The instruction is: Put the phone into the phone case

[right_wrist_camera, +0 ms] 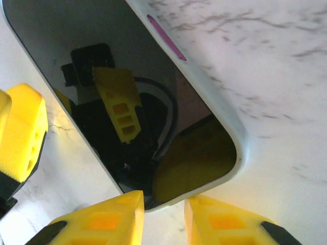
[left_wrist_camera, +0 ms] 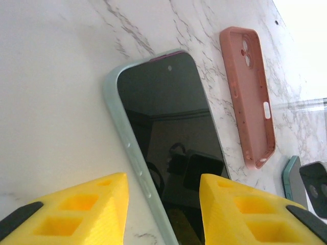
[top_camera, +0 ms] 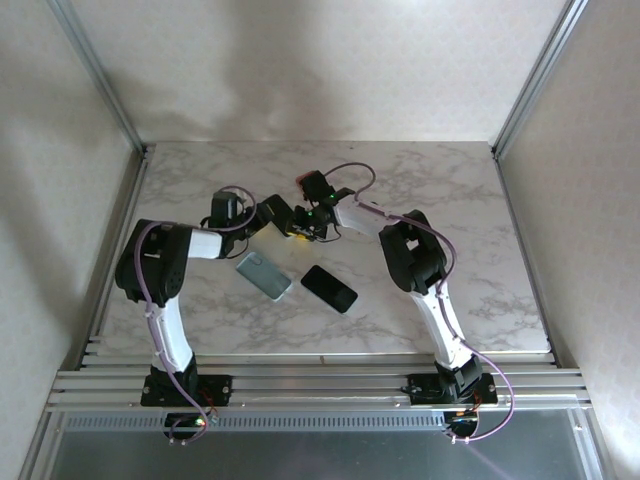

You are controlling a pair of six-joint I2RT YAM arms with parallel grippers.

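Left wrist: left gripper [left_wrist_camera: 163, 196] part open, straddling phone [left_wrist_camera: 168, 117] in mint case [left_wrist_camera: 110, 88], flat on marble table [left_wrist_camera: 56, 76]; contact unclear. Right wrist: right gripper [right_wrist_camera: 164, 212] narrowly parted at phone's end; hold unclear. Top: both grippers meet mid-table.

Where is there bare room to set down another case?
Bare marble: right of the right arm, out to the table edge, and along the back wall. Crowded: the middle, where left gripper and right gripper meet over the phone, teal case and black slab just nearer.
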